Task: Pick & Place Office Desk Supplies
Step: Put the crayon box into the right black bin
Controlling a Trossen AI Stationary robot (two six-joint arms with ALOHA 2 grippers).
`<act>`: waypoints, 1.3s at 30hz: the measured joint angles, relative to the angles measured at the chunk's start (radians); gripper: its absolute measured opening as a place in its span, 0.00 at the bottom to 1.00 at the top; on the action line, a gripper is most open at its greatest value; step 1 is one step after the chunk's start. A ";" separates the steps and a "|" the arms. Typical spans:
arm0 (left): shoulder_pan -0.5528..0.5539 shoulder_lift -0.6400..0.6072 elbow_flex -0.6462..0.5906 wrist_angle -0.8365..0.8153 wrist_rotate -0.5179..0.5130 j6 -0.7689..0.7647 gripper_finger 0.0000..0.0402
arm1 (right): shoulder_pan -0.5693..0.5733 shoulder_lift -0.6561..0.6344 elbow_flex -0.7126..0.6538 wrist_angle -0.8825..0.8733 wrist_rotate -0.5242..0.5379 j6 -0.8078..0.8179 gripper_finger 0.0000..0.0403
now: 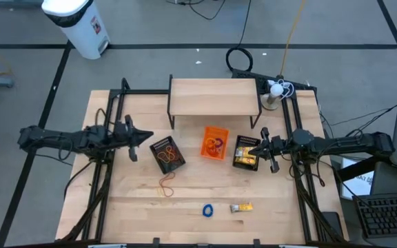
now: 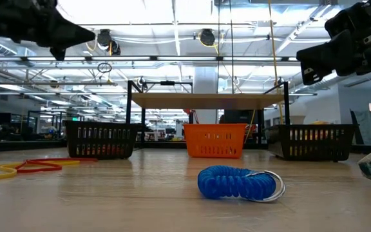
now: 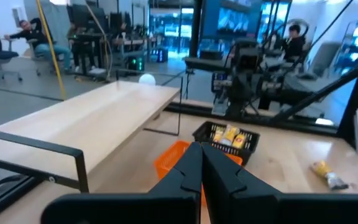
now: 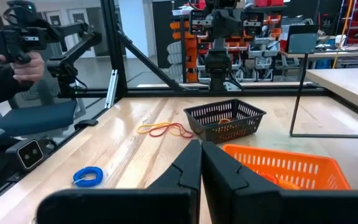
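- Left hand (image 1: 150, 137) hovers above the desk just left of the left black mesh bin (image 1: 167, 153), fingers pressed together, holding nothing; its own wrist view shows the two dark fingers (image 3: 219, 174) meeting.
- Right hand (image 1: 248, 146) sits over the right black mesh bin (image 1: 247, 153), fingers pinched together, empty.
- Light wooden desk (image 1: 116, 200) carries three bins in a row: the left mesh bin, the orange plastic bin (image 1: 214, 143) in the middle, the right mesh bin.
- Left mesh bin holds red/tan rubber bands, seen from above.
- Orange bin holds small rings, colours hard to tell.
- Right mesh bin holds yellow-and-white packets (image 3: 229, 135).
- Loose red and tan rubber bands (image 1: 166, 184) lie on the desk in front of the left mesh bin, apart from it.
- Blue coiled ring (image 1: 207, 210) lies near the front edge of the desk, centre.
- Small yellow-and-white packet (image 1: 241, 207) lies just right of the blue ring, not touching.
- Raised wooden shelf (image 1: 214, 96) stands behind the bins.
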 joint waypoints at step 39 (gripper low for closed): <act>0.000 -0.178 -0.226 0.059 0.105 0.018 0.00 | 0.041 0.000 0.000 0.130 0.010 -0.149 0.01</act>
